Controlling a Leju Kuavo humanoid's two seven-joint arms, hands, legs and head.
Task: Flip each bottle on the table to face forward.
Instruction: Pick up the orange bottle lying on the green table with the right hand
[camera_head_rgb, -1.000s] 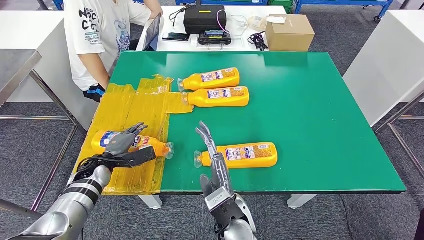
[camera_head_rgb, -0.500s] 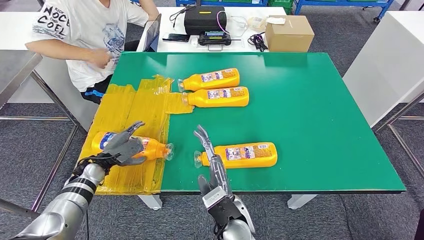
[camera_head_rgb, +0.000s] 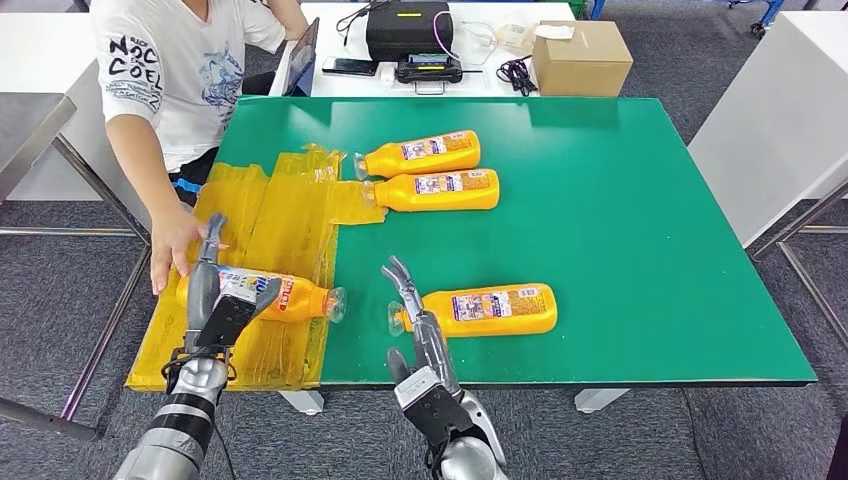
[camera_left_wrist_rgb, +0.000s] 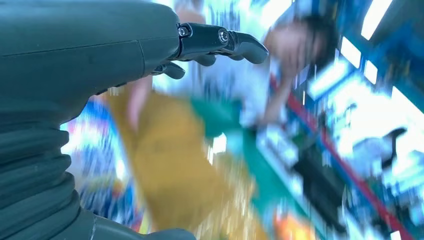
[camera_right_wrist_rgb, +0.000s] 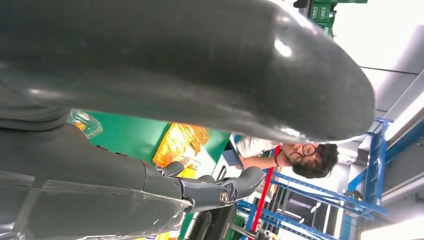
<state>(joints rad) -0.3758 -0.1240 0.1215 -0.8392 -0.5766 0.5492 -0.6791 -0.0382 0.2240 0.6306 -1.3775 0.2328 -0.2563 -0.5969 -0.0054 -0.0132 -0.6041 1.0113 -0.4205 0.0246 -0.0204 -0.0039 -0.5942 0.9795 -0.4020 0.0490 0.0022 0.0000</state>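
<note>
Four orange bottles lie on their sides. Two are side by side at the back, the far one (camera_head_rgb: 421, 153) and the one beside it (camera_head_rgb: 440, 190). A third bottle (camera_head_rgb: 487, 309) lies near the front edge, cap pointing left. The fourth bottle (camera_head_rgb: 272, 294) lies on the yellow sheet (camera_head_rgb: 270, 215) at the left. My left hand (camera_head_rgb: 214, 300) stands edge-on over that bottle's base end, fingers stretched away from me, gripping nothing; the blurred left wrist view shows its fingers (camera_left_wrist_rgb: 220, 40) extended. My right hand (camera_head_rgb: 420, 325) is open, fingers straight, over the third bottle's neck.
A person in a white shirt (camera_head_rgb: 180, 60) stands at the table's left and rests a hand (camera_head_rgb: 166, 262) by the fourth bottle's base. The green table (camera_head_rgb: 640, 230) is wide on the right. A cardboard box (camera_head_rgb: 580, 55) and black devices (camera_head_rgb: 408, 35) sit on the white table behind.
My left hand has turned from lying across the fourth bottle to standing edge-on over it. The person has reached a hand down to that bottle's base. My right hand barely moved.
</note>
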